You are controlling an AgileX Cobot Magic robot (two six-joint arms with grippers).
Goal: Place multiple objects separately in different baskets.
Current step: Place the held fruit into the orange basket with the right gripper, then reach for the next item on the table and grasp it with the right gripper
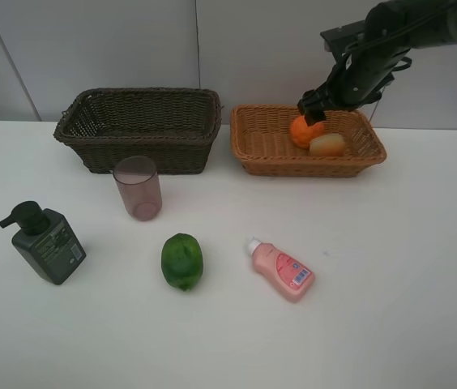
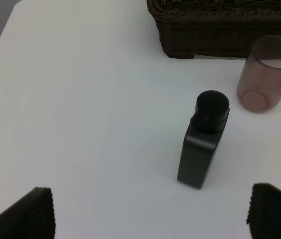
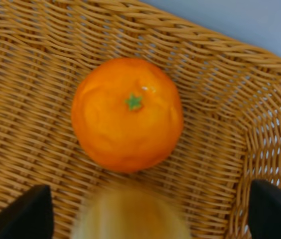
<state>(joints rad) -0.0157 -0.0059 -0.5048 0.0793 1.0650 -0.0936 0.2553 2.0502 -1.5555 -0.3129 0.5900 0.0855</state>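
1. The right gripper (image 3: 150,213) hangs open, jaws wide apart, gripping nothing.
2. The orange (image 3: 127,113) lies free just below it in the light basket (image 3: 26,59).
3. A blurred pale fruit (image 1: 327,145), seemingly the red-yellow one, sits below its fingertips, beside the orange.
4. The left gripper (image 2: 150,214) is open too, with the pump bottle (image 2: 203,144) upright ahead of it.

Two wicker baskets, as I count them: one dark brown basket (image 1: 139,150) and one light tan basket (image 1: 265,139). Three pieces of fruit: one orange (image 1: 304,131), one green oval fruit (image 1: 181,261) and one pale yellowish round fruit (image 1: 327,145). Two bottles: one small pink bottle (image 1: 281,270), lying down, and one dark green pump bottle (image 1: 46,243). A single translucent mauve cup (image 1: 138,188). That makes six loose items against two baskets, all on one white table (image 1: 390,267).
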